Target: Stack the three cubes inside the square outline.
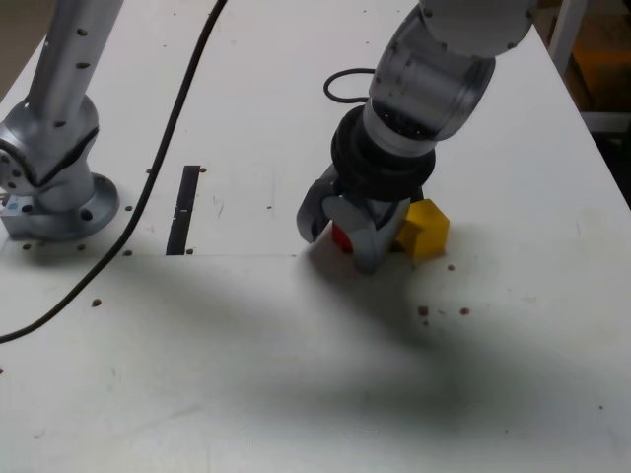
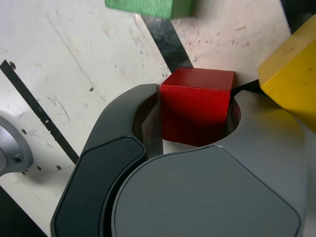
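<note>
The red cube [image 1: 341, 236] [image 2: 197, 106] rests on the white table between my gripper's [image 1: 344, 242] [image 2: 194, 98] two jaws, which press on its opposite sides. The yellow cube [image 1: 424, 229] [image 2: 291, 74] lies tilted right beside the gripper, on the exterior view's right, close to one jaw. The green cube [image 2: 148, 7] shows only in the wrist view, just beyond the red one; the arm hides it in the exterior view. A black band [image 2: 168, 44] runs between the green and red cubes and looks like one side of the square outline; the other sides are hidden.
A straight black strip [image 1: 183, 209] [image 2: 29, 106] lies on the table at the exterior view's left. The arm's base [image 1: 54, 187] stands at the far left with a black cable [image 1: 168, 128] running past it. A cable loop [image 1: 345, 84] lies behind the arm. Dark specks [image 1: 424, 311] dot the table.
</note>
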Robot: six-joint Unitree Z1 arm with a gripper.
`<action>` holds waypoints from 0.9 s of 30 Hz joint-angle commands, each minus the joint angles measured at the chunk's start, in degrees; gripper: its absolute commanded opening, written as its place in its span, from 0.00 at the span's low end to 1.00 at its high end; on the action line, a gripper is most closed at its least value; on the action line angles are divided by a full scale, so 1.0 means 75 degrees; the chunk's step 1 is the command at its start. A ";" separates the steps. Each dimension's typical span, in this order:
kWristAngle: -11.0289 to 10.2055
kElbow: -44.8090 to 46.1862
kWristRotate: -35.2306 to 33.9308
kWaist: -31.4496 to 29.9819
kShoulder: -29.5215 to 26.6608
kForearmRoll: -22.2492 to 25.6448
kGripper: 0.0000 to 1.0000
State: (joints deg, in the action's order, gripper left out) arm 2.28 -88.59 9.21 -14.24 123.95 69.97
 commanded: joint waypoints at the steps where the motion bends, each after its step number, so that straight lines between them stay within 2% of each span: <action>1: -0.0058 -0.0087 0.0018 0.0012 0.0012 0.0006 0.35; 13: -0.0330 -0.0816 0.0301 0.0119 0.0287 0.0218 0.35; 27: -0.0579 -0.0902 0.1358 0.1170 0.0376 0.0251 0.35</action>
State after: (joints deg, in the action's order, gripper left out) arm -1.83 -95.85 19.18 -6.22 127.11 71.85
